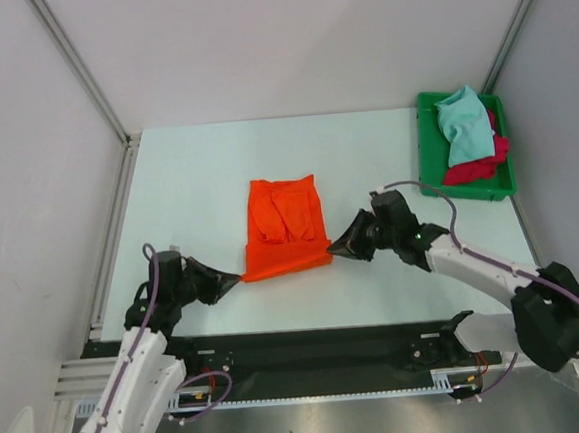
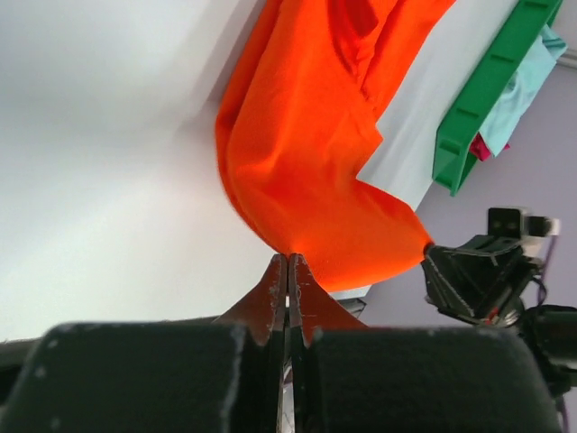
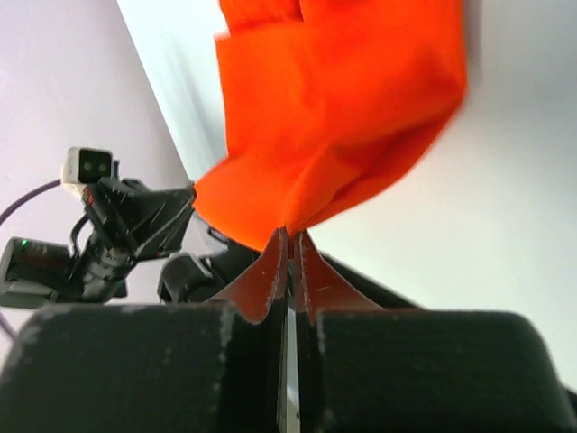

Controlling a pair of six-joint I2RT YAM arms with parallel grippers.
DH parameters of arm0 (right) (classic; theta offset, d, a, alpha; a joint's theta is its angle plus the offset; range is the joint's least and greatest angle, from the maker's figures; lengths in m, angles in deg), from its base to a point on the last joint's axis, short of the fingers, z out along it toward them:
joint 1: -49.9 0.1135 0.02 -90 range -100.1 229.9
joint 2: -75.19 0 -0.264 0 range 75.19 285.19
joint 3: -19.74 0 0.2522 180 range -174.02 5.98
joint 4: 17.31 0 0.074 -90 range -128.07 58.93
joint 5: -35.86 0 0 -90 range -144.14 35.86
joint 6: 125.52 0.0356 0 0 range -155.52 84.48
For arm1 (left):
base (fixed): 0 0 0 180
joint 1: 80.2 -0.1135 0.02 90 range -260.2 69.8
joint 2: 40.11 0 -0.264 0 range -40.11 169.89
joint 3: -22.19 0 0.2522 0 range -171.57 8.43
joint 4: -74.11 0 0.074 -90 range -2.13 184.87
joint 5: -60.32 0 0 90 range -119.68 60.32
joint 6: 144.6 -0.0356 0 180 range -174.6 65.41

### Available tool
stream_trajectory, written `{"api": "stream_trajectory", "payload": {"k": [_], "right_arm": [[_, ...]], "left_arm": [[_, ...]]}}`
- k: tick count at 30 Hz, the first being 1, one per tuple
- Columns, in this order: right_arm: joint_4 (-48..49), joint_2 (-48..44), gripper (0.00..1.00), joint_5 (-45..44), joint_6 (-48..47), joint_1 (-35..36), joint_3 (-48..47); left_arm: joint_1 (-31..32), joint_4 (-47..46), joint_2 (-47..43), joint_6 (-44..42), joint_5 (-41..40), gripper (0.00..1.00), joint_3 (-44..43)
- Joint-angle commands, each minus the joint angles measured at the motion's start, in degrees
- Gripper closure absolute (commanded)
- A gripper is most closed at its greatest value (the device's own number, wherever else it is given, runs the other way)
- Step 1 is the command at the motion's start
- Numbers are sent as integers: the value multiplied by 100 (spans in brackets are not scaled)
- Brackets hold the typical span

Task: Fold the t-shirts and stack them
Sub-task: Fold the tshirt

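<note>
The orange t-shirt [image 1: 284, 227] lies partly folded at the table's middle, sleeves turned in, its near hem raised. My left gripper [image 1: 239, 278] is shut on the shirt's near-left corner [image 2: 287, 245]. My right gripper [image 1: 332, 247] is shut on the near-right corner [image 3: 293, 221]. Both hold the hem a little above the table, stretched between them. The light teal t-shirt [image 1: 465, 127] and the crimson red t-shirt [image 1: 478, 167] lie crumpled in the green tray [image 1: 427, 145] at the back right; they also show in the left wrist view, teal [image 2: 521, 86].
The green tray [image 2: 478, 99] stands near the right table edge. A metal frame rail [image 1: 110, 231] runs along the left edge. The black base rail [image 1: 310, 350] spans the near edge.
</note>
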Motion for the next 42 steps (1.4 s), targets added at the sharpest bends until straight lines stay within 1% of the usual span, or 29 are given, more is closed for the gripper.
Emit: {"api": "stream_trajectory", "payload": {"k": [1, 2, 3, 4, 5, 7, 8, 9, 11, 12, 13, 14, 15, 18, 26, 32, 42], "right_arm": [[-147, 816, 100, 504, -802, -419, -965], [-208, 1072, 100, 740, -873, -499, -1161], [-235, 1266, 100, 891, -952, -647, -1345], [-226, 1633, 100, 1005, -1058, -701, -1721], [-270, 1785, 100, 1120, -1119, -754, -1899], [-366, 2101, 100, 1243, -1234, -868, -2295], [-402, 2399, 100, 1348, -1330, -973, -2662], [-463, 2576, 100, 1401, -1366, -1044, -2831], [-551, 3014, 100, 1629, -1471, -1237, -3322], [-560, 3165, 100, 1700, -1489, -1299, -3473], [-604, 3314, 100, 1788, -1507, -1352, -3648], [-639, 3681, 100, 2041, -1524, -1456, -3972], [-735, 3850, 100, 2148, -1577, -1492, -4167], [-876, 4359, 100, 2307, -1691, -1615, -4720], [-789, 5187, 99, 2667, -1595, -1888, -5469], [-912, 5635, 98, 2773, -1630, -1958, -5944], [-798, 6180, 96, 2878, -1455, -2020, -6497]], "left_arm": [[-23, -1077, 925, -534, -225, 100, -748], [-32, -1322, 1477, -597, -208, 99, -1036], [-49, -1420, 1804, -684, -199, 100, -1187], [-49, -1543, 2051, -720, -164, 100, -1328], [-49, -1753, 2524, -738, -137, 100, -1599], [-58, -1930, 2905, -773, -137, 100, -1855], [-67, -2044, 3341, -816, -155, 100, -2135], [-84, -2071, 3537, -904, -137, 100, -2286], [-120, -2211, 4029, -1001, 98, 100, -2741], [-163, -2229, 4501, -1106, 170, 100, -2901], [-172, -2221, 4706, -1159, 223, 100, -3059], [-199, -2230, 4882, -1194, 293, 100, -3313], [-234, -2247, 5223, -1230, 302, 100, -3429], [-339, -2388, 5751, -1230, 442, 100, -3789], [-471, -2405, 6991, -1397, 900, 100, -4861], [-498, -2318, 7563, -1555, 1005, 100, -5389], [-577, -2291, 8127, -1538, 1085, 100, -5768]]}}
